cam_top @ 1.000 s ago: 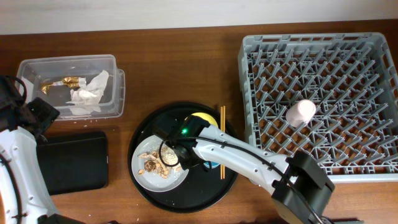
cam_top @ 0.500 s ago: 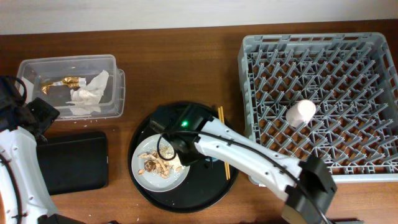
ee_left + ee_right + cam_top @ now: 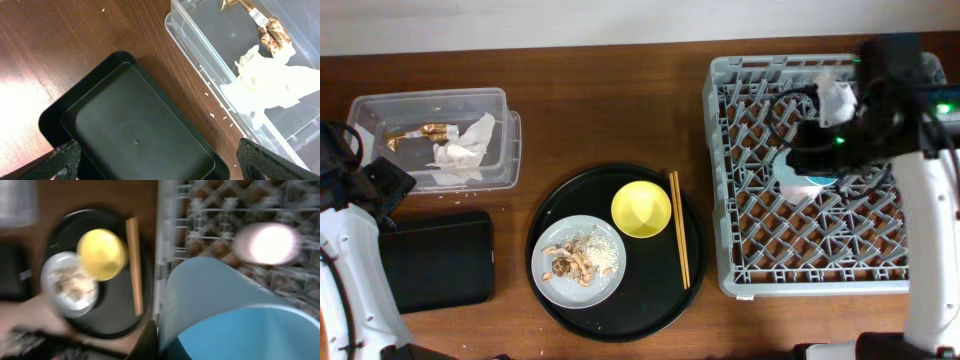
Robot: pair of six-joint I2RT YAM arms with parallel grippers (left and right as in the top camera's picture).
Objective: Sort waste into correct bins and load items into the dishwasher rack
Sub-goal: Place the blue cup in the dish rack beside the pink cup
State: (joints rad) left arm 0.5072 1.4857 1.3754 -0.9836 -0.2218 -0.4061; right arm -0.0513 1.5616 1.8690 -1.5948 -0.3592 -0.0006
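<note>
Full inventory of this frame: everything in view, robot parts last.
clear box: 1, clear, table left
tissue: 1, white, in clear box
wrapper: 1, gold, in clear box
black tray: 1, black, beside clear box
round tray: 1, black, centre
yellow bowl: 1, yellow, on round tray
plate: 1, grey-white, on round tray
food scraps: pile, beige, on plate
chopsticks: pair, wooden, on round tray
rack: 1, grey, right
pink cup: 1, pink, in rack
blue cup: 1, blue, held over rack
left gripper: open, over black tray
right gripper: holding blue cup

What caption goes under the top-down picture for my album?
Right gripper holds a blue cup over the rack; bowl, plate, chopsticks wait on the tray.
</note>
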